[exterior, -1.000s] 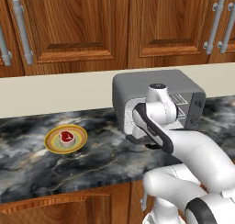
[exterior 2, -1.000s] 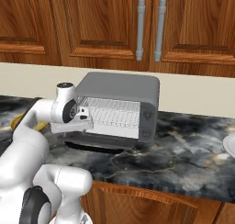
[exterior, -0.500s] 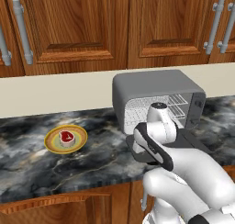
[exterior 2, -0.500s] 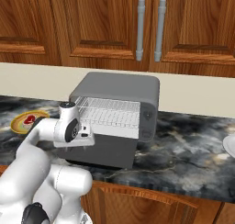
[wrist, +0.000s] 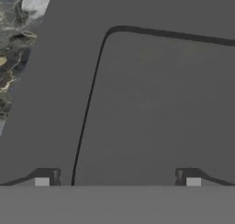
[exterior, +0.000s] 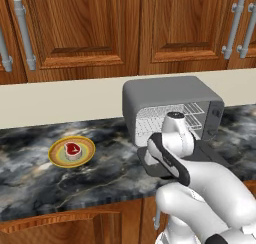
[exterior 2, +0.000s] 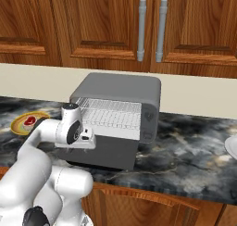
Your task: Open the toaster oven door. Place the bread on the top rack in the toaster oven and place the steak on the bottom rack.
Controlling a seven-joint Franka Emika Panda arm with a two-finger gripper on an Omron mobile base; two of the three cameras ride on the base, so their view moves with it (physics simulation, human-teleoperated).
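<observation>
Now, oven: the boxy grey toaster oven [exterior 2: 121, 88] with a pale interior stands on the dark marbled surface [exterior: 60, 180], its silver wire racks [exterior 2: 111, 113] bared to the front.
Door: the flat dark grey toaster oven door [exterior 2: 104, 151] hangs swung down from its lower hinge in front of the oven, so the mouth is free for loading; this step looks done.
Jaws: the two-finger gripper [wrist: 117, 179] looks straight down on the door panel [wrist: 147, 103], jaws spread wide and holding nothing, probably because a push was enough to lower it.
Steak: the small red steak with a pale rim [exterior: 72, 149] lies on the round yellow-green plate [exterior: 58, 157], well to the oven's left, waiting for pickup.
Bread: I cannot find it.
</observation>
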